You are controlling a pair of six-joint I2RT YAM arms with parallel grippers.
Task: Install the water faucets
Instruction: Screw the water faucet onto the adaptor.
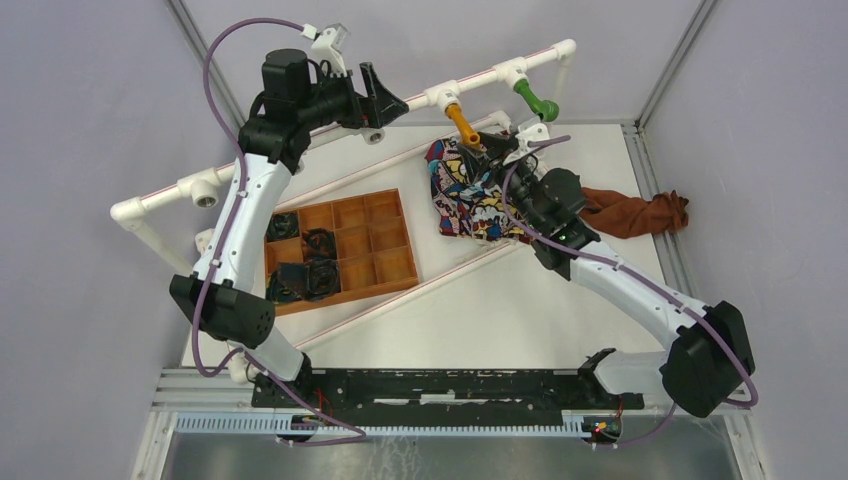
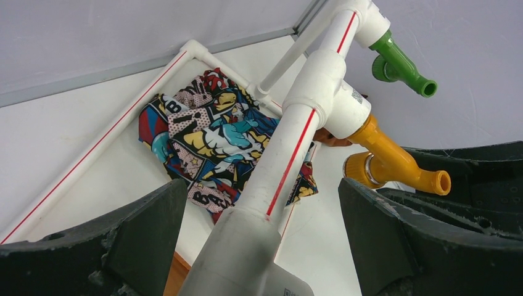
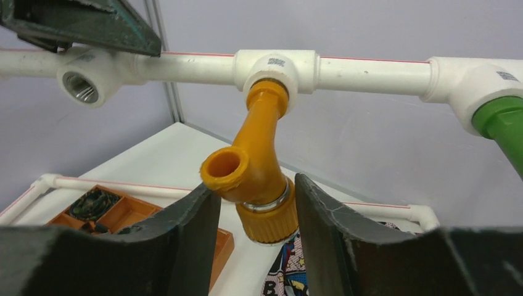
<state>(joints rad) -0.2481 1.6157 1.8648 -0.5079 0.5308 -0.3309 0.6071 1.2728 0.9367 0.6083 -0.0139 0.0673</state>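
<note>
An orange-yellow water faucet [image 1: 462, 122] is screwed into a T-fitting on the raised white pipe rail [image 1: 480, 80], with its spout toward the right wrist camera. My right gripper [image 3: 256, 185] is closing around this faucet [image 3: 259, 154]: one finger is beside the spout lip, the other the ribbed knob. A green water faucet [image 1: 535, 100] sits in the neighbouring fitting to the right. My left gripper [image 2: 262, 185] is open and straddles the rail [image 2: 290, 154] left of the orange faucet [image 2: 385, 157] without touching it. The green faucet [image 2: 401, 61] shows beyond.
An empty threaded T-fitting [image 3: 80, 80] sits on the rail near my left gripper, and another [image 1: 205, 190] further left. An orange compartment tray [image 1: 390, 265] holds dark parts. A comic-print cloth [image 1: 470, 195] and a brown cloth [image 1: 640, 212] lie under my right arm.
</note>
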